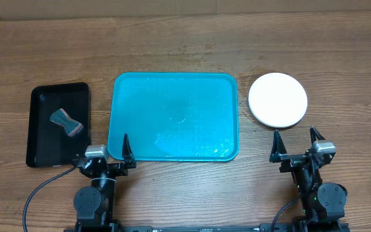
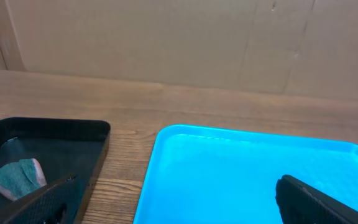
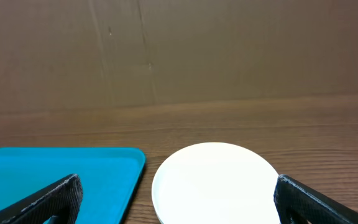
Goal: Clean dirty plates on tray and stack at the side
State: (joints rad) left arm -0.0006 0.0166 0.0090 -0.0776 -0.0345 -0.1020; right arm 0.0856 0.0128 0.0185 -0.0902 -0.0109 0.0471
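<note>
Wooden tabletop (image 1: 185, 38): left gripper (image 1: 106, 153) and right gripper (image 1: 295, 138) both spread and empty, you face the white plate (image 1: 277, 100) at the tray's (image 1: 147, 103) three o'clock, likely light, stiff, slick; pinch its rim.

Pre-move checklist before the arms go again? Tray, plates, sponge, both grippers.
1. Blue tray free of plates: ok. None are on it, and there is a wet sheen toward its near edge.
2. White plate off the tray, just past its right edge: ok.
3. Other plates stacked under the white plate: cannot tell. Only the white top shows.
4. Sponge lying in the black tray: ok.
5. Left gripper open and empty, at the blue tray's near left corner: ok.
6. Right gripper open and empty, just short of the white plate: ok.
</note>
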